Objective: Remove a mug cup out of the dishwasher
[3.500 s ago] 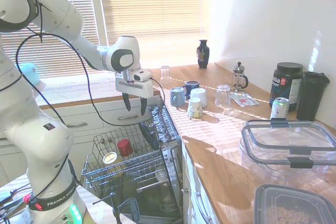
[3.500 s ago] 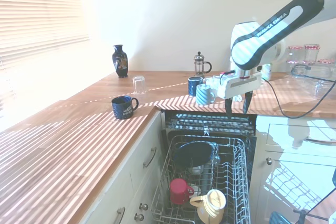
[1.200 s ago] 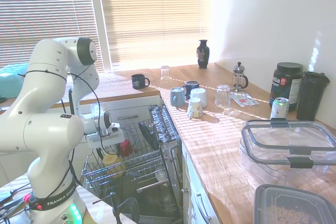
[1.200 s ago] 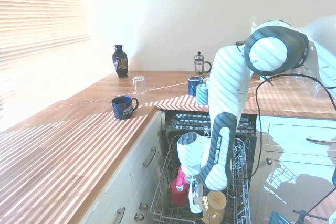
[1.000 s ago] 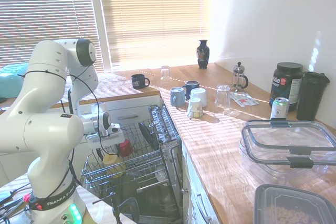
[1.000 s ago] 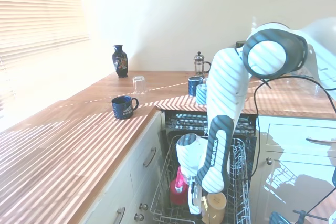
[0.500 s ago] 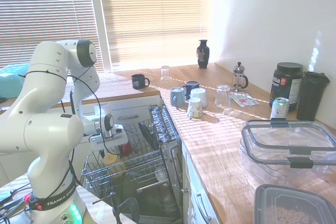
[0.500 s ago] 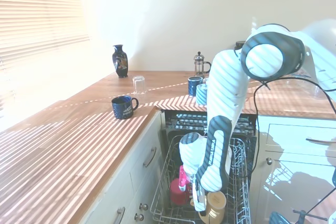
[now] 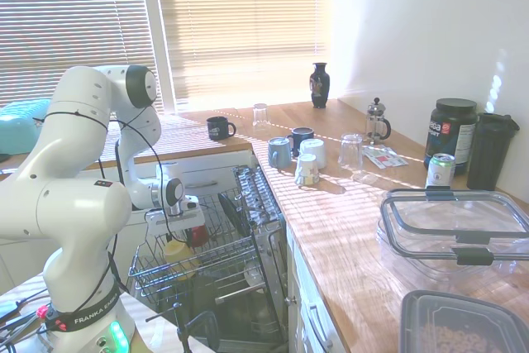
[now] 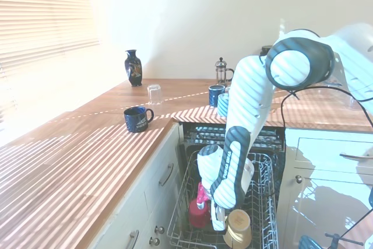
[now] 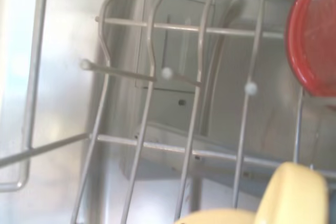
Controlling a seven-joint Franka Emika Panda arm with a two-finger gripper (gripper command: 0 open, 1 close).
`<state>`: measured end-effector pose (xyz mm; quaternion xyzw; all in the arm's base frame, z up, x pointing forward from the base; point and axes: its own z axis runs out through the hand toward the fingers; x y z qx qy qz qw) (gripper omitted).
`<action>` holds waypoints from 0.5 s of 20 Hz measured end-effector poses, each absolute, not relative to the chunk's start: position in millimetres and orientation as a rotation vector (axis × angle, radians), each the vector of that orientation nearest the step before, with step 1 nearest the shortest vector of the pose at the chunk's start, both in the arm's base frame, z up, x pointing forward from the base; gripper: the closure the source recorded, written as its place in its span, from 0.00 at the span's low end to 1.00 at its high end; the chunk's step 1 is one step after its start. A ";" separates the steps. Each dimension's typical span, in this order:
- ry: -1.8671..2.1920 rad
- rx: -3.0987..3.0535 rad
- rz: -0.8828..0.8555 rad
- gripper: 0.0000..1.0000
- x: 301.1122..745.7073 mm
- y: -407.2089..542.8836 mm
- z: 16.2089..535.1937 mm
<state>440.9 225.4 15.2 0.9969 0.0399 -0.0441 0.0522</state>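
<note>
Since 0.5 s ago your gripper (image 10: 226, 225) w/ mug cup (image 10: 238, 227) rose a bit; mug sits higher vs rack wires. You've got gripper at yellow mug's handle side, fingers partly closed, mug roughly upright, still inside dishwasher (image 9: 248, 204) rack (image 10: 265, 202) zone, front part. Red cup (image 10: 195, 213) just beside mug, in rack. Wrist view: pale yellow mug (image 11: 283, 195) at bottom edge, red cup (image 11: 315, 35) at side, grey wires across. Navy mug (image 10: 137, 118) on counter (image 10: 87, 155), well apart.
</note>
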 end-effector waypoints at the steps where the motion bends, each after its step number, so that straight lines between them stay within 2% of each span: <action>1: 0.096 3.038 -0.140 1.00 443.1 221.2 14.5; 10: 0.005 3.029 -0.160 1.00 448.6 212.6 14.3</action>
